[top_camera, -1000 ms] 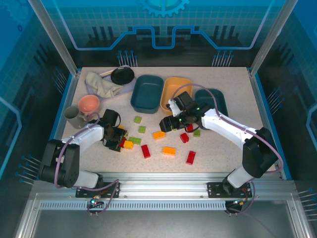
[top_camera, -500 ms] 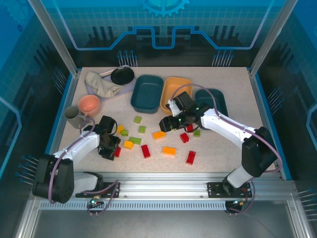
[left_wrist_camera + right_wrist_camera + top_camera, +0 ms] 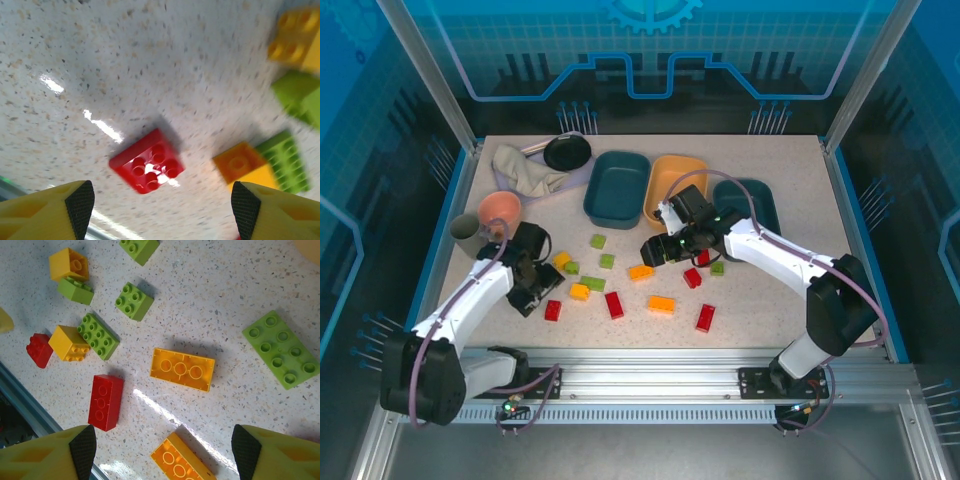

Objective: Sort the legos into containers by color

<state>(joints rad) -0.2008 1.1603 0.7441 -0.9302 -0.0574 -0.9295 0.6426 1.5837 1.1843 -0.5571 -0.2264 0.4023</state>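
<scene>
Moved: left gripper (image 3: 162,205) sprang wide, empty; red brick (image 3: 147,161) dropped near left
Right gripper (image 3: 160,447): wide, empty, mid-table
Needed: jaws squared across brick's flat sides before lifting

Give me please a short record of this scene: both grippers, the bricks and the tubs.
left gripper: open; red square brick lies on the table in front of it, not held
right gripper: open, over an orange oblong brick
other bricks: red, green and orange, loose on the table
tubs: teal tub, yellow tub, second teal tub, side by side at the far side
</scene>
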